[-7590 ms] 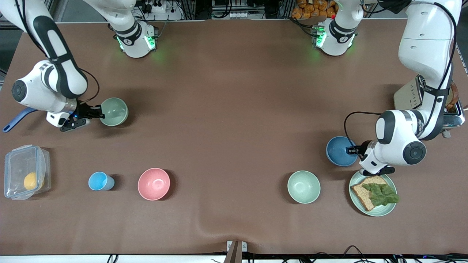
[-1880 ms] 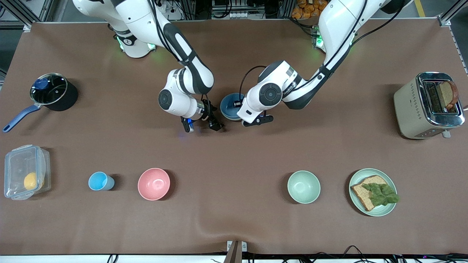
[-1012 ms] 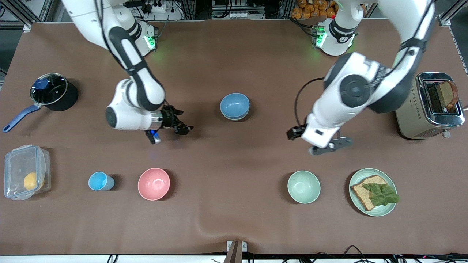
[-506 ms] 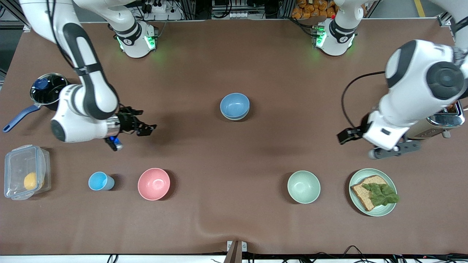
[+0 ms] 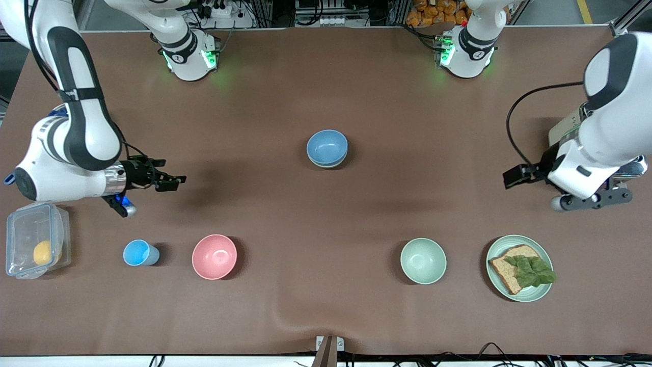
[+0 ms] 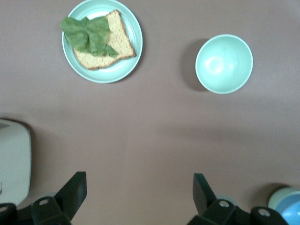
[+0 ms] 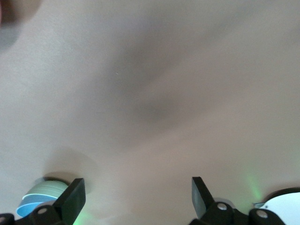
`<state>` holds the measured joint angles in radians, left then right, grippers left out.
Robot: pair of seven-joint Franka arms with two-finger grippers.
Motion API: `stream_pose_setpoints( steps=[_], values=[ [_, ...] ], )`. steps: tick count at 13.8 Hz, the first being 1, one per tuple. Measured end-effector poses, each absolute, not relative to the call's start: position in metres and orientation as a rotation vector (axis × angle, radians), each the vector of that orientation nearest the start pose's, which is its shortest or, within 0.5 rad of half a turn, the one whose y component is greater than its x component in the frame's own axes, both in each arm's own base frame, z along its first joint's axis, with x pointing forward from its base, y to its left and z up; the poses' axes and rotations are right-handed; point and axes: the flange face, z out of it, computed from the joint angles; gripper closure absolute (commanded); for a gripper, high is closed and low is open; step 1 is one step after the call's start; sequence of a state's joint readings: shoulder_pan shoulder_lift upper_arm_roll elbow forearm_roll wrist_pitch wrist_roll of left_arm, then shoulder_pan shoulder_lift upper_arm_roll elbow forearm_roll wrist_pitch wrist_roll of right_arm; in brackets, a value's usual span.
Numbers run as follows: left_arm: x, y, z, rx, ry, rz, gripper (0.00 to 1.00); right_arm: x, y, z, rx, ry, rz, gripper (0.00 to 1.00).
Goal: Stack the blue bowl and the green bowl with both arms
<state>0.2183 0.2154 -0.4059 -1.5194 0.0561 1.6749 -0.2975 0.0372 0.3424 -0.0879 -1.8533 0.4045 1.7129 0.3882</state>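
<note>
Bowls sat stacked mid-counter [image 5: 326,316], blue bowl [image 5: 327,145] nested in green bowl [image 5: 328,163]; left tool [image 5: 514,176] and right tool [image 5: 165,181] hovered agape, empty.

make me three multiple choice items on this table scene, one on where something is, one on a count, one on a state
1. Where does the blue bowl sit?
A. nested in a green bowl mid-table
B. on the green plate
C. inside the clear box

2. How many bowls stand alone in the row nearest the front camera?
A. one
B. two
C. four

3. How are the two grippers?
A. both shut on bowls
B. one holds the cup
C. both open and empty

Answers:
1 A, a pale green rim shows just beneath the blue bowl.
2 B, the pink bowl and the second green bowl stand there.
3 C, the left gripper and the right gripper show their fingers spread over bare table.
</note>
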Motion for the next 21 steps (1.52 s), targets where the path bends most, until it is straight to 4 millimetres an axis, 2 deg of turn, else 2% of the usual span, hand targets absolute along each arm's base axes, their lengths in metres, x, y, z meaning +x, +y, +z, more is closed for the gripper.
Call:
stream_pose_setpoints(
  steps=[2,4,6,8,10,12,14,16,19,21],
  values=[
    [0.592,-0.083,0.564,-3.162,-0.109,0.119,0.00,0.588,0.011,0.351,-2.742,0.735,0.718,0.00],
    [0.570,-0.081,0.587,-3.152,-0.073,0.110,0.00,0.602,0.011,0.410,-2.808,0.662,0.646,0.00],
    [0.554,-0.079,0.602,-3.144,-0.073,0.084,0.00,0.611,0.007,0.478,-2.866,0.527,0.496,0.00],
    [0.548,-0.073,0.609,-3.143,-0.067,0.067,0.00,0.605,-0.003,0.527,-2.892,0.393,0.402,0.00],
    [0.550,-0.069,0.606,-3.143,-0.070,0.074,0.00,0.593,-0.010,0.564,-2.901,0.352,0.318,0.00],
    [0.550,-0.069,0.606,-3.138,-0.066,0.071,0.00,0.580,-0.003,0.596,-2.919,0.315,0.240,0.00],
    [0.550,-0.069,0.608,-3.129,-0.056,0.063,0.00,0.569,0.011,0.622,-2.960,0.272,0.154,0.00],
    [0.550,-0.070,0.612,-3.130,-0.054,0.050,0.00,0.566,0.018,0.634,-2.973,0.253,0.069,0.00],
    [0.548,-0.071,0.624,-3.131,-0.047,0.037,0.00,0.563,0.030,0.619,-3.012,0.178,0.004,0.00],
    [0.546,-0.075,0.628,-3.131,-0.033,0.040,0.00,0.557,0.049,0.613,-3.063,0.076,-0.002,0.00]
  ],
)
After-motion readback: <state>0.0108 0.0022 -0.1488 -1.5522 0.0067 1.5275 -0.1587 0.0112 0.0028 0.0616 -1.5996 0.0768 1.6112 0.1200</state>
